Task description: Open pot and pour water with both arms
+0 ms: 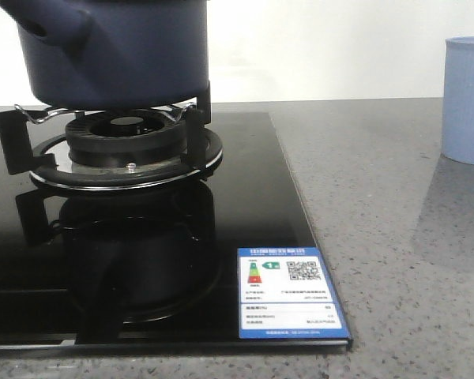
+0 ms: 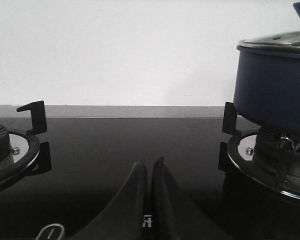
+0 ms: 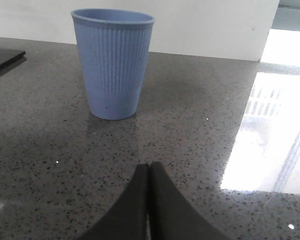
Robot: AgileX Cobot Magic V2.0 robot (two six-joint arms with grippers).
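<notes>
The dark navy pot (image 1: pixel 118 51) sits on the burner stand (image 1: pixel 126 150) of the black glass hob, its stubby tube handle (image 1: pixel 55 35) pointing left. In the left wrist view the pot (image 2: pixel 272 92) carries a glass lid (image 2: pixel 277 41) with a metal rim and a blue knob. My left gripper (image 2: pixel 150 165) is shut and empty, low over the hob between two burners, apart from the pot. My right gripper (image 3: pixel 149 167) is shut and empty over the grey counter, short of the light blue ribbed cup (image 3: pixel 112 62). Neither gripper shows in the front view.
A second burner (image 2: pixel 10 150) lies on the hob at the far side from the pot. The cup (image 1: pixel 468 99) stands on the speckled counter right of the hob. An energy label (image 1: pixel 288 292) is stuck at the hob's front corner. A white wall runs behind.
</notes>
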